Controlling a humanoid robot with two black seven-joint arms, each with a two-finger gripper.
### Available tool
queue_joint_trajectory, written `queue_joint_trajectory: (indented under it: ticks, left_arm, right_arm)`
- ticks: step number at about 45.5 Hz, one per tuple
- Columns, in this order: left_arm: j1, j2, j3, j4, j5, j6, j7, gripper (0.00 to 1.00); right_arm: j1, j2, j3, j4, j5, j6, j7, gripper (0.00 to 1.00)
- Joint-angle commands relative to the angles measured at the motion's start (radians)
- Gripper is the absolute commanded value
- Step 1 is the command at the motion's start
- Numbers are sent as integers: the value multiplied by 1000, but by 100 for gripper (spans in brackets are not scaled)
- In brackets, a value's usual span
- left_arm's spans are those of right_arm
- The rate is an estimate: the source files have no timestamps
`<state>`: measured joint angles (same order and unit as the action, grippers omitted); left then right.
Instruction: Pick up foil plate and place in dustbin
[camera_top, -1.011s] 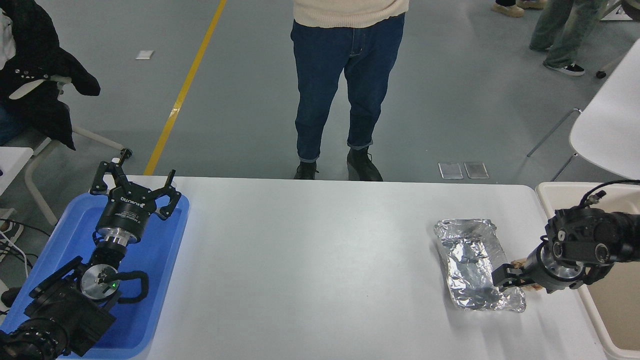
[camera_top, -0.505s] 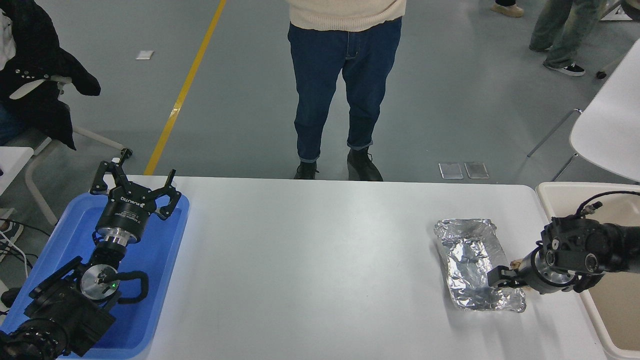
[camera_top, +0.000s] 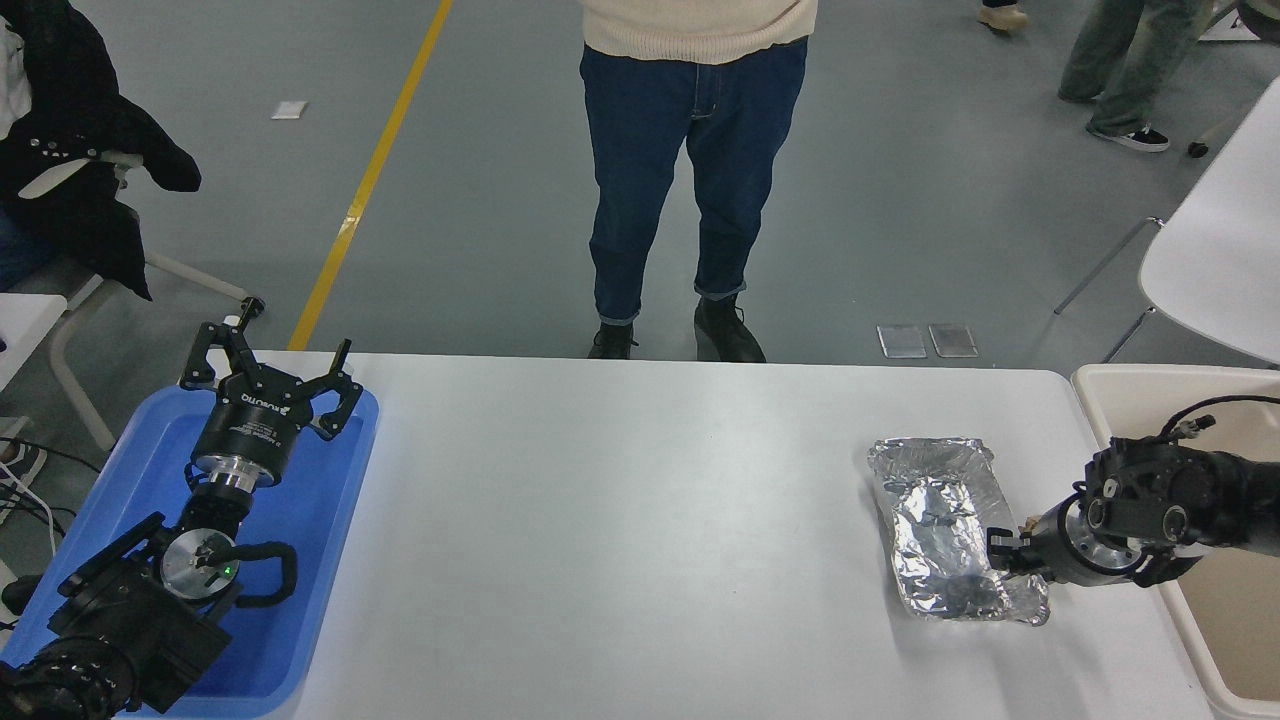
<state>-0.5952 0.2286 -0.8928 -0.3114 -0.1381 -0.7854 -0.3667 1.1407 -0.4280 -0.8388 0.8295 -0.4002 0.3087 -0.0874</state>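
Note:
The foil plate (camera_top: 940, 520) is a crinkled silver tray lying flat on the white table (camera_top: 620, 520) near its right end. My right gripper (camera_top: 1005, 558) comes in low from the right edge and sits at the plate's near right rim, touching the foil. The foil and the wrist hide how the gripper stands. The beige dustbin (camera_top: 1110, 385) stands just off the table's right end, behind and below my right arm. My left gripper (camera_top: 268, 365) is parked open and empty above the blue tray at the lower left.
The blue tray (camera_top: 330, 520) lies at the table's left end. A small brown scrap (camera_top: 1029, 522) peeks out beside my right wrist. A person in jeans (camera_top: 690, 150) stands at the far side. A white chair (camera_top: 1215, 260) is at the far right.
My right arm has sunk lower and shifted a little left against the plate's right rim. The foil's near right corner looks slightly more rumpled. The left arm has not moved.

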Motion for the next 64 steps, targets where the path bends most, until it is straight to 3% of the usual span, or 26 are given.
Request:
queue_joint_trajectory:
  ticks: [1, 13, 23, 36, 53, 64]
  left_arm:
    - [0, 0, 0, 0, 0, 0, 0, 100]
    - [-2, 0, 0, 0, 0, 0, 0, 100]
    - [-2, 0, 0, 0, 0, 0, 0, 100]
    - [-2, 0, 0, -2, 0, 0, 2, 100]
    - [-2, 0, 0, -2, 0, 0, 2, 100]
    - [-2, 0, 0, -2, 0, 0, 2, 100]
  right_arm:
    - [1, 0, 6, 39, 23, 23, 8, 0]
    - [36, -20, 59, 91, 23, 96, 6, 0]
    - [203, -130, 56, 217, 23, 204, 6, 0]
    - [549, -258, -12, 365, 21, 473, 6, 0]
    - [1120, -258, -302, 421, 70, 477, 11, 0]
    - [1320, -247, -393, 421, 123, 477, 11, 0]
